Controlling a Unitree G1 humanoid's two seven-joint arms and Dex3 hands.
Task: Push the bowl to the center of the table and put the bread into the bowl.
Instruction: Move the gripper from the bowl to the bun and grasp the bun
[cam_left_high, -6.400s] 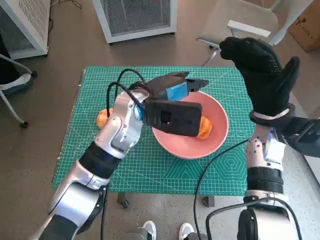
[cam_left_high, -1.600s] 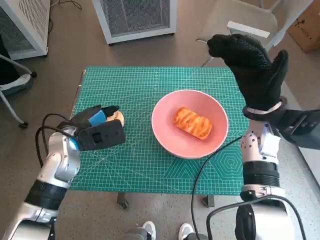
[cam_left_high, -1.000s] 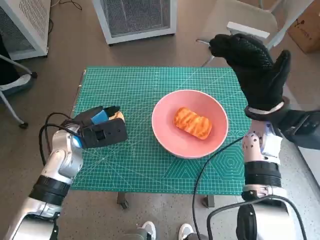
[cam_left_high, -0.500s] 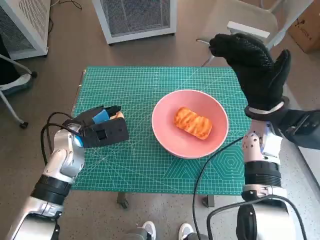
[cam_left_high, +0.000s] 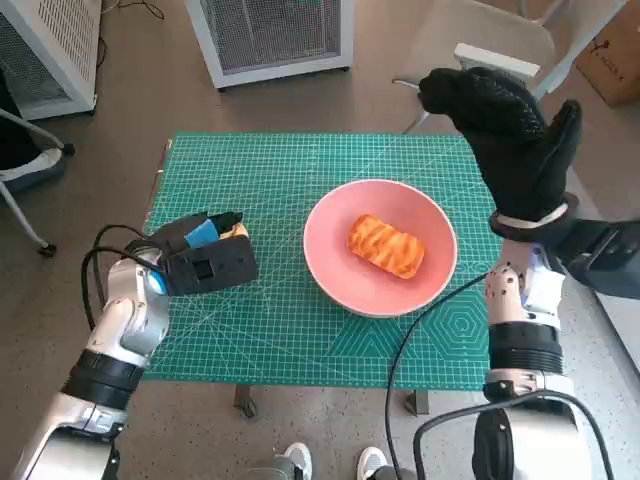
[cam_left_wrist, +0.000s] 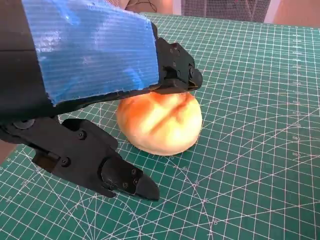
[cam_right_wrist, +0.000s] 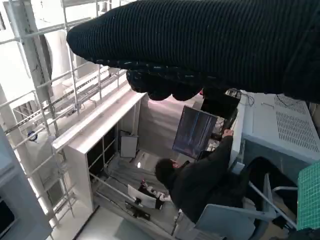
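Since the frame from over six seconds ago, your left arm has pulled back out of the bowl to the table's left edge, leaving a bread piece behind in the bowl; over the last half second almost nothing has shifted.

You have the green cutting mat (cam_left_high: 290, 330) covering the table, and the pink bowl (cam_left_high: 332, 280) sits on it somewhat right of the mat's middle. Your right hand (cam_left_high: 512, 140) is raised upright above the table's right side, well off the mat, its gloved fingers extended close together and holding nothing; in the right wrist view the glove (cam_right_wrist: 210, 45) is a dark band across the top, with a person (cam_right_wrist: 200, 185) seated at a screen in the room beyond.

Your left hand (cam_left_high: 200, 260) is at the left part of the mat, over the round bun (cam_left_wrist: 161, 122). In the left wrist view its upper fingers (cam_left_wrist: 175, 75) touch the top of the bun and a lower finger (cam_left_wrist: 120, 175) lies on the mat just beside it; the bun rests on the mat, and you cannot tell whether the hand actually has a grip on it.

Inside the bowl, the glazed bread (cam_left_high: 385, 245) lies flat on the bottom.
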